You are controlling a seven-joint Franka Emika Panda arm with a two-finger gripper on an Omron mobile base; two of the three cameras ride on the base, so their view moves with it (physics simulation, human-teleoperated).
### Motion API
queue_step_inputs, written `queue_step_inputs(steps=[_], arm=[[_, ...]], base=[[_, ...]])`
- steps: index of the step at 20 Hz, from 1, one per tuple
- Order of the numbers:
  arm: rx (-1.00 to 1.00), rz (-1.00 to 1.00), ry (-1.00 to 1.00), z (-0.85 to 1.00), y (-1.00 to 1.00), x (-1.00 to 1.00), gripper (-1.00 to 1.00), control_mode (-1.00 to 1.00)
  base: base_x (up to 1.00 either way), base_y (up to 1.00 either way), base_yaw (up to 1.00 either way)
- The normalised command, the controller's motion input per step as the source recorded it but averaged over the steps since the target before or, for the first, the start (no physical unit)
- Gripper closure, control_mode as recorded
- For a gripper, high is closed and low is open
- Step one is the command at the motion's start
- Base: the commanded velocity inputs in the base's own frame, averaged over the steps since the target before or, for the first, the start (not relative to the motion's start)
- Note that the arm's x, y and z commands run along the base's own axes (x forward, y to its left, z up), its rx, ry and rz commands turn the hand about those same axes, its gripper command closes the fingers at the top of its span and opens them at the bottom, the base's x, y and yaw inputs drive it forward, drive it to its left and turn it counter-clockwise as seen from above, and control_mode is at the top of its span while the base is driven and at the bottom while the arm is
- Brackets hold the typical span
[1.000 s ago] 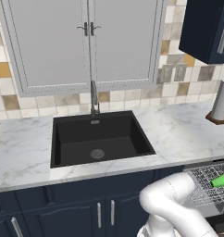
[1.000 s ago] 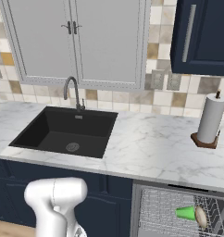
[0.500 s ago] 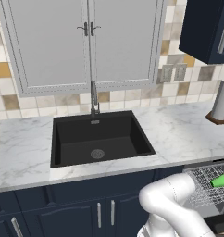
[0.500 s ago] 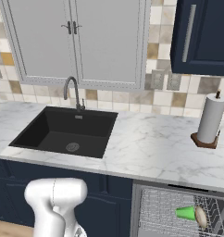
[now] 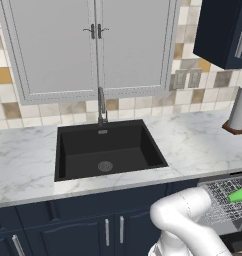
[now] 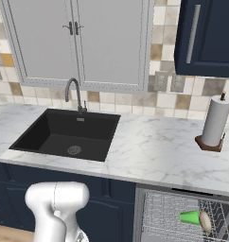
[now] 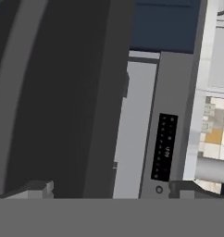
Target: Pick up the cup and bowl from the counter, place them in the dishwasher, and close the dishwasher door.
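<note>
Green cup lying on its side in the wire rack of the dishwasher, below the front edge of the marble tabletop, mouth turned toward the cream-beige bowl. Bowl standing on edge just beside the cup, apparently touching it, seen as a narrow oval. From the left base view, cup visible as a green patch in the same rack at the far right, to the right of the white arm.

Rack pulled out in front of the navy cabinets. Black square sink set into the tabletop, with a grey faucet behind it. White paper-towel roll upright on a wooden base near the right end of the tabletop, well apart from the sink. Pale double-door wall cabinet above the sink, navy wall cabinet to its right, tiled backsplash between.

In the hand view, close against a dark panel with a grey strip carrying a black control display. Two finger tips barely rising at the bottom edge, set far apart; cannot tell for sure whether released or clenched, nothing seen between them.
</note>
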Motion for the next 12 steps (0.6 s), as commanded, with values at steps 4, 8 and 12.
queue_step_inputs(steps=[4,8,12], arm=[[-0.44,0.15,-0.17,-1.0,-0.01,0.0,-1.0,-1.0],[-0.44,0.17,-0.14,-1.0,-0.11,-0.02,-1.0,-1.0],[-0.46,0.19,-0.15,-1.0,-0.16,-0.31,-1.0,-1.0]], base=[[0.0,0.0,0.0],[0.0,0.0,0.0],[0.0,0.0,0.0]])
